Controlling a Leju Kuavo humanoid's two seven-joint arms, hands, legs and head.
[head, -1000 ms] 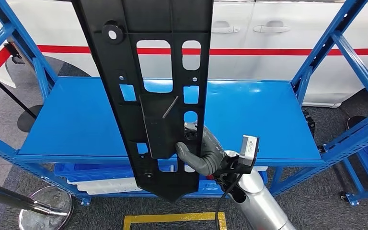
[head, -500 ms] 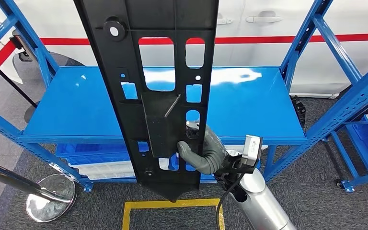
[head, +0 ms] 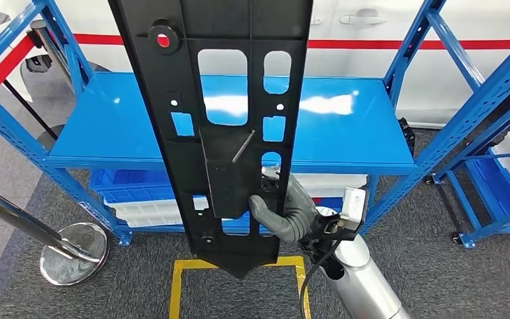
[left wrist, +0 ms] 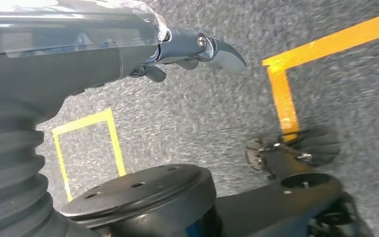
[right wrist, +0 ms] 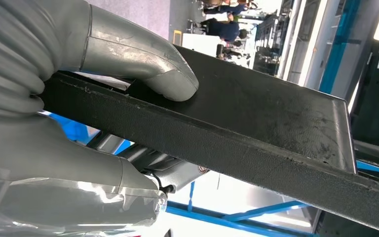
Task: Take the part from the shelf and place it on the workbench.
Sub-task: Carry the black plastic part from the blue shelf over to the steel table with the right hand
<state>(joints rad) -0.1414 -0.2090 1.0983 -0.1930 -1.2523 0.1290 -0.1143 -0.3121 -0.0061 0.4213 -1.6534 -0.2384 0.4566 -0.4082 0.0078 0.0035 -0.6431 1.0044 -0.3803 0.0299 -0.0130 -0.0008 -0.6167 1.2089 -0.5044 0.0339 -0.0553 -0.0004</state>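
Blue shelving (head: pixel 345 126) fills the background at twelve o'clock, with a white car behind it and a yellow floor marking (head: pixel 239 279) at six. Over the last second the whole view has shifted and the shelf sits farther back (the camera moving, not the rack), so the robot seems to be backing away with its load; the workbench is not yet in sight. The right hand (head: pixel 285 209) grips the long black part (head: pixel 219 133) upright at centre, thumb (right wrist: pixel 148 64) pressed on its flat face. The part's top is cut off. The left hand (left wrist: pixel 187 49) hangs over grey carpet, holding nothing; its finger spread is unclear.
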